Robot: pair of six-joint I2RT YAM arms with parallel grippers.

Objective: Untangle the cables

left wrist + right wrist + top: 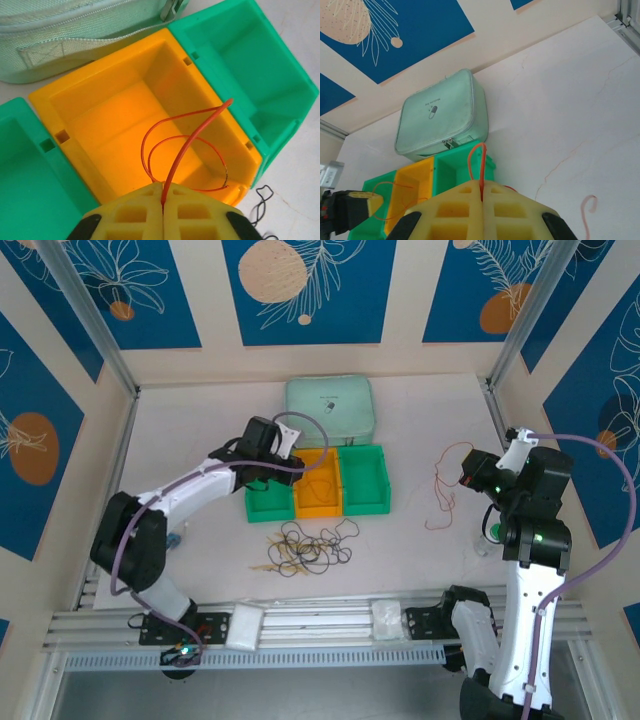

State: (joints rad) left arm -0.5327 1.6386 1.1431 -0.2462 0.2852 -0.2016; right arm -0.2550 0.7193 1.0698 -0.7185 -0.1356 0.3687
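Observation:
My left gripper (297,466) hangs over the orange bin (320,502), shut on an orange-red cable (195,131) whose loops drop inside the orange bin (107,57). In the left wrist view the left gripper (163,192) has its jaws pressed together on that wire. My right gripper (467,478) is raised at the right, shut on another orange-red cable (441,495) that trails down to the table. In the right wrist view a short loop of that cable (476,150) sticks out above the right gripper (481,190). A tangle of black and tan cables (305,545) lies in front of the bins.
Green bins (268,504) (365,480) flank the orange one. A mint zip pouch (330,408) lies behind them. An aluminium rail (320,625) runs along the near edge, and patterned walls close in the table on three sides.

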